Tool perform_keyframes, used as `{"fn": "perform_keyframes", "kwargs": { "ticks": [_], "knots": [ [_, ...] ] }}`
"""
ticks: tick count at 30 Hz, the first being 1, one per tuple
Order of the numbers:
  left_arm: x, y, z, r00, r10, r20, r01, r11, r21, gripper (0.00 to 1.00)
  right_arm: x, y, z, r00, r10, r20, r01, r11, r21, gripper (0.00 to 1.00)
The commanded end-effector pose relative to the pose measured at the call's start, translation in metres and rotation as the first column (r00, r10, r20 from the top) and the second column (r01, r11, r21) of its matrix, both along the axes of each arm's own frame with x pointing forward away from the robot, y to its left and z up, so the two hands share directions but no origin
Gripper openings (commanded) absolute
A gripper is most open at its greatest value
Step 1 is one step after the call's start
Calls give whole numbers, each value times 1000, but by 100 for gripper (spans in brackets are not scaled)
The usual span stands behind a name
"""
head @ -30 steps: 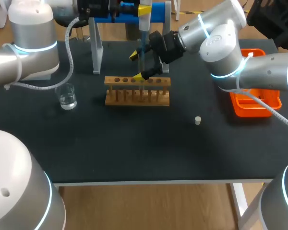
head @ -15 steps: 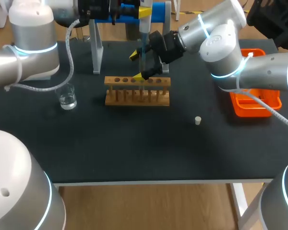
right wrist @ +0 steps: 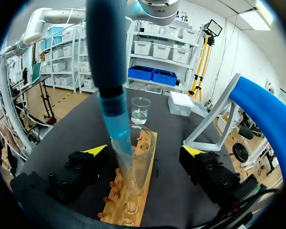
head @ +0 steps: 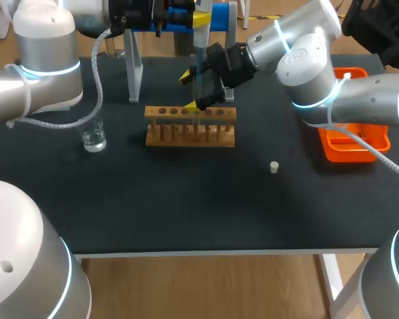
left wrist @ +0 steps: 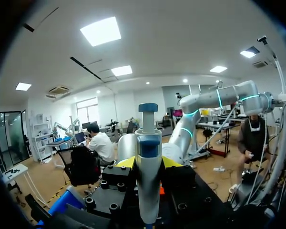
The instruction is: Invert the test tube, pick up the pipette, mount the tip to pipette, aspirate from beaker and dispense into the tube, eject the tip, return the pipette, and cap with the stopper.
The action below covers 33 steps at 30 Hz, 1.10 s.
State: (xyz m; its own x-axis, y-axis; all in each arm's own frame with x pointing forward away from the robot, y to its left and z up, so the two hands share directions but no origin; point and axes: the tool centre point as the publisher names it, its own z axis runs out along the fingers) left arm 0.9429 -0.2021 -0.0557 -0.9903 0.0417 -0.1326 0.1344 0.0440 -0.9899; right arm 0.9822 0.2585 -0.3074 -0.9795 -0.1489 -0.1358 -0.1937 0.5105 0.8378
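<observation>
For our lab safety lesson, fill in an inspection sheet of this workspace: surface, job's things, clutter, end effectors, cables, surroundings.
Surface: flat black table top.
Job's things: clear glass test tube upright in the wooden tube rack; grey pipette with a blue plunger, its translucent blue tip inside the tube; small glass beaker of clear liquid beside the rack; small white stopper loose on the table; grey-and-blue stand behind the rack.
Clutter: orange plastic tray near the table's right edge.
End effectors: left end effector shut on the pipette; right end effector open, fingers either side of the tube, not touching.
Cables: left arm's white cable; right arm's white cable.
Surroundings: busy lab with people and white storage shelving.
</observation>
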Motion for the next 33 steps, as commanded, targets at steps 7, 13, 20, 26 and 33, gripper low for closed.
{"fn": "perform_keyframes", "kwargs": {
  "ticks": [7,13,20,26,33],
  "knots": [
    [0,-4,-4,1000,-6,5,6,1000,2,0,2,-1,0,1000,6,-3,-6,1000,-2,100],
    [-1,-4,-7,1000,0,9,0,1000,-3,0,2,-1,0,1000,6,-3,-6,1000,-2,100],
    [-2,-4,-10,1000,3,10,-3,1000,-8,0,2,-1,0,1000,6,-3,-6,1000,-2,100],
    [-2,-3,-13,1000,7,7,-7,1000,-9,0,2,-1,0,1000,6,-3,-6,1000,-2,100],
    [-1,-2,-14,1000,10,4,-10,1000,-12,0,2,-1,0,1000,6,-3,-6,1000,-2,100]
  ]
}}
